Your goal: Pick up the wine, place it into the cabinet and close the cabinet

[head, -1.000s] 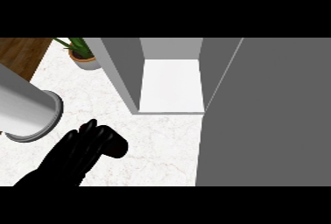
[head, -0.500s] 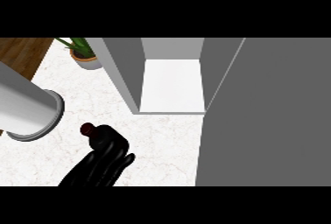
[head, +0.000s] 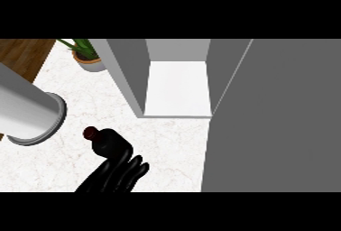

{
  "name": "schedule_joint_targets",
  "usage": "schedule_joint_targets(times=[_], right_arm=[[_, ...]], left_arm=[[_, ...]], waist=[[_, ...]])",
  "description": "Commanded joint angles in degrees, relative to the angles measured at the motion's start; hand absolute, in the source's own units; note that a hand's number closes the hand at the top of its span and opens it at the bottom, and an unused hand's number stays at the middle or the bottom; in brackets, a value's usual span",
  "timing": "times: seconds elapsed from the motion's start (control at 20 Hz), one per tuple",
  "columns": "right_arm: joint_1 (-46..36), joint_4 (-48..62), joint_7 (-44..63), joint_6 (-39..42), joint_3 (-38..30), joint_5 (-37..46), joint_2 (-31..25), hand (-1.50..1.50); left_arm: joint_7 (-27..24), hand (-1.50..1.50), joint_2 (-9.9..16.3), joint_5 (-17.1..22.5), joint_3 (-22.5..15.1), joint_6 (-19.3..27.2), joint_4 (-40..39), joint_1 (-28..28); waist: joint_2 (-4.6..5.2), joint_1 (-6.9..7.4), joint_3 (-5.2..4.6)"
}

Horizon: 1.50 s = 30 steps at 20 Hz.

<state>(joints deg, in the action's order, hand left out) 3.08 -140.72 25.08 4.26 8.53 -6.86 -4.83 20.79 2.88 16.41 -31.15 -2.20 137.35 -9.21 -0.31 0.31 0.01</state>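
Head view. The marble counter (head: 40, 167) fills the left and lower part of the view. The wine bottle (head: 110, 142) is a dark bottle with a dark red cap, and it sits on or just above the counter, left of centre. Whether its base touches the counter cannot be told. The cap points toward the upper left of the view.

One black hand (head: 117, 176) enters from the lower edge and lies at the lower right side of the wine bottle. Its fingers (head: 138, 166) point to the upper right, across the bottle's lower end. Whether they touch the bottle cannot be told, because hand and bottle are both black and merge. Which of the robot's hands this is cannot be told from the view; no forearm shows.

The cabinet (head: 126, 76) stands above and to the right of the bottle. It is open, and its white inner shelf (head: 177, 88) is bare. The cabinet door (head: 279, 117) is a large grey panel that fills the right side of the view.

A large grey cylinder (head: 26, 113) lies at the left edge, close to the bottle but apart from it. A potted plant (head: 86, 56) stands at the upper left, beside the cabinet wall. A strip of wooden floor (head: 20, 58) shows beyond the counter's left edge.
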Motion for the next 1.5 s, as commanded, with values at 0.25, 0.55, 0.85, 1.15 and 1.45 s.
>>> schedule_joint_targets(times=[0.25,0.55,0.85,1.15,1.45], right_arm=[[-2.4,-4.1,5.4,-1.0,-2.7,-3.9,-0.6,-1.50],[-7.1,-3.9,8.9,-2.3,-2.9,-3.3,-0.6,-1.50],[-8.7,-8.7,15.9,-5.8,3.7,2.6,1.0,-1.50],[-6.5,-3.8,7.2,-2.8,0.6,0.2,1.4,-1.50],[-4.3,-7.3,9.3,-1.7,-0.4,-0.9,1.1,-1.50]], left_arm=[[5.2,-1.50,0.8,-2.9,1.6,5.1,9.3,1.2],[0.4,-1.50,0.8,-3.4,3.0,6.1,5.6,-2.6],[-2.2,-1.50,1.2,-0.9,12.6,3.4,0.5,1.7],[-5.3,-1.50,5.2,8.2,28.6,-2.1,-5.0,1.1],[-5.9,-1.50,5.7,8.0,31.9,-3.3,-12.1,4.1]], waist=[[0.17,-0.18,0.00],[0.20,-0.07,-0.03],[0.19,-0.39,-0.09],[0.29,-0.31,-0.04],[0.25,-0.53,-0.01]])
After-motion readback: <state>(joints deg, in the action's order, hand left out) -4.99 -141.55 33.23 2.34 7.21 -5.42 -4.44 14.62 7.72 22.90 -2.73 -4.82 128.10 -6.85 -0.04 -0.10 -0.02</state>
